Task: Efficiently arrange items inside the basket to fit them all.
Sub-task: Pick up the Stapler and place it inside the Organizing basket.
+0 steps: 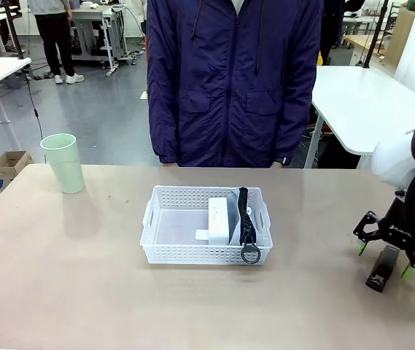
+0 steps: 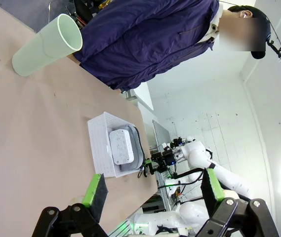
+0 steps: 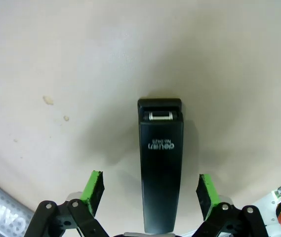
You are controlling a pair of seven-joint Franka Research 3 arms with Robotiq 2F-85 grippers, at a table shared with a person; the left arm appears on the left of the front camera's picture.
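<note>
Black stapler [image 1: 381, 271] lies flat on the bench [image 1: 83, 277] to my right, well apart from the white basket [image 1: 165, 251], and my right hand [image 1: 384, 261] is poised over it, fingers spread wide either side, gripping nothing. Grey pouch [image 1: 247, 219] and small white box [image 1: 219, 219] already sit in the basket's right half; the pale green cup [image 1: 63, 162] stands far left, and my left hand [image 2: 154, 190] hangs open and empty. Next, I judge, I must lower, clasp the stapler's long sides and carry it to the basket's free left half.
</note>
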